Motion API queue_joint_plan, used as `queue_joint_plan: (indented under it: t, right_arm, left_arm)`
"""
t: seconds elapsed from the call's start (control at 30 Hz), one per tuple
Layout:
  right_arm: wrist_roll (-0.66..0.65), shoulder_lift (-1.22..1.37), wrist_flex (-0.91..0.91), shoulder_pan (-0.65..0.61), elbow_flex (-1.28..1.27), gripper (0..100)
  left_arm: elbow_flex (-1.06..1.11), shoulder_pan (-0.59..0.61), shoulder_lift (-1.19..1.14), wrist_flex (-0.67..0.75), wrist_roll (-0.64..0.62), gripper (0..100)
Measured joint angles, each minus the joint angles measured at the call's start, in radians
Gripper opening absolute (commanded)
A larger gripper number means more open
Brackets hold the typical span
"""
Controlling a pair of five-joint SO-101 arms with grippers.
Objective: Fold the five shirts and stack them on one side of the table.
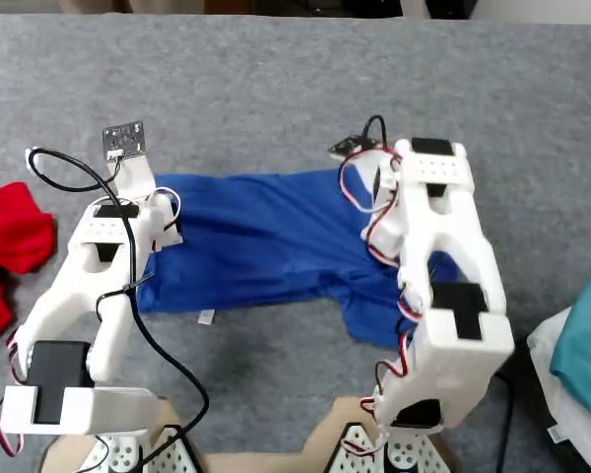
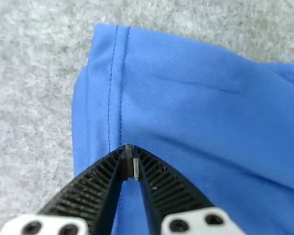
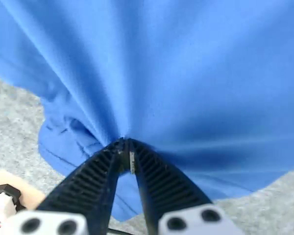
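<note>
High view: blue shirt point(image 1: 266, 241) lies spread flat mid-surface point(image 1: 276, 89), grey and carpet-like. Left arm point(image 1: 98, 266) is down at the shirt's one end, right arm point(image 1: 443, 256) over the other end, covering part of it. Small white label point(image 1: 207, 316) sits at the shirt's near edge. Crumpled red garment point(image 1: 10, 236) is at the surface's edge on the left arm's side, apart from the blue shirt. Teal garment point(image 1: 586, 345) lies on a white garment point(image 1: 557, 384) at the opposite edge.

Left wrist view: left hand point(image 2: 129, 164) has its tips pressed together, pinching the blue shirt right by the stitched hem, near a corner. Grey surface shows beside the hem.

Right wrist view: right hand point(image 3: 126, 154) is clamped on the blue shirt. Creases fan out from the pinch, and the cloth looks pulled up a bit there.
</note>
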State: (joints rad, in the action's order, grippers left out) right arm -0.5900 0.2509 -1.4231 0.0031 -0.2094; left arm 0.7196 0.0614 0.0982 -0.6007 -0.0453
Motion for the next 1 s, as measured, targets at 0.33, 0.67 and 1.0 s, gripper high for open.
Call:
queue_joint_plan:
  t: [0.33,0.67,1.0]
  right_arm:
    - [0.029,-0.209,0.213,0.023,-0.262,0.5]
    - [0.049,-0.362,0.273,0.064,-0.264,0.5]
    - [0.049,-0.37,0.198,0.028,-0.377,0.5]
  left_arm:
    - [0.0,0.0,0.0,0.0,0.0,2]
    - [0.0,0.0,0.0,0.0,0.0,2]
    - [0.0,0.0,0.0,0.0,0.0,2]
